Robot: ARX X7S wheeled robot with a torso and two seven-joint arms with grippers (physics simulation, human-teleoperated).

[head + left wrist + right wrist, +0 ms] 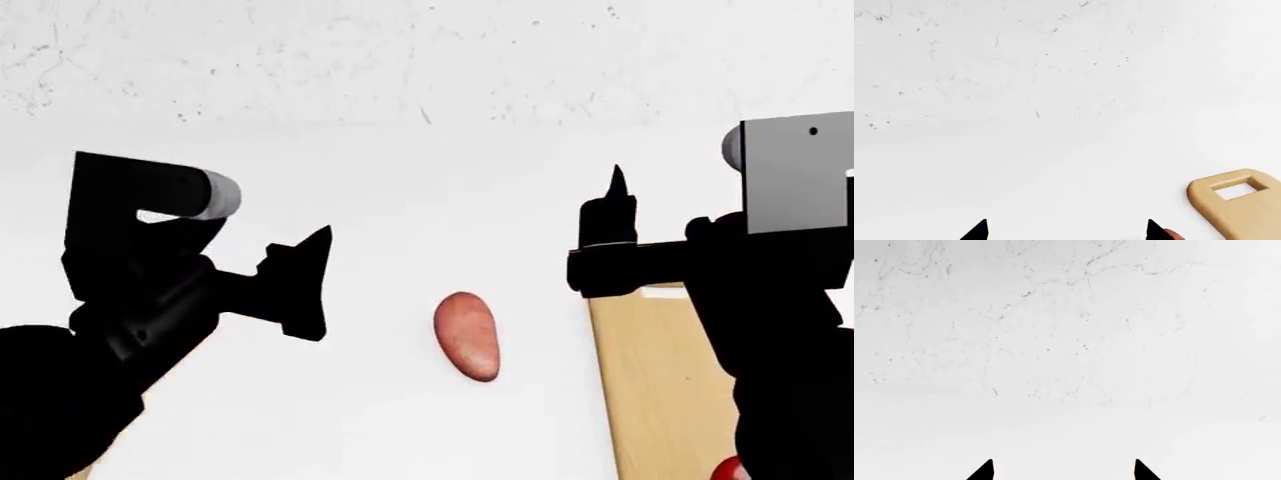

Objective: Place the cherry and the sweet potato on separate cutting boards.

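The sweet potato (467, 335), a matte pinkish oval, lies on the white table between my two grippers. A light-wood cutting board (654, 390) lies to its right, its far end hidden behind my right gripper (614, 215). A small piece of the red cherry (727, 468) shows at the board's near end, mostly hidden by my right arm. My left gripper (304, 285) hovers open and empty left of the sweet potato. In the left wrist view the gripper (1067, 230) is open, with the board's slot handle (1237, 200) and a reddish edge of the sweet potato (1174, 235) beside it. In the right wrist view the gripper (1063, 469) is open over bare table. The second board is not clearly in view.
The white table (400, 200) runs back to a speckled white wall (400, 60). Both dark arms fill the lower corners of the head view.
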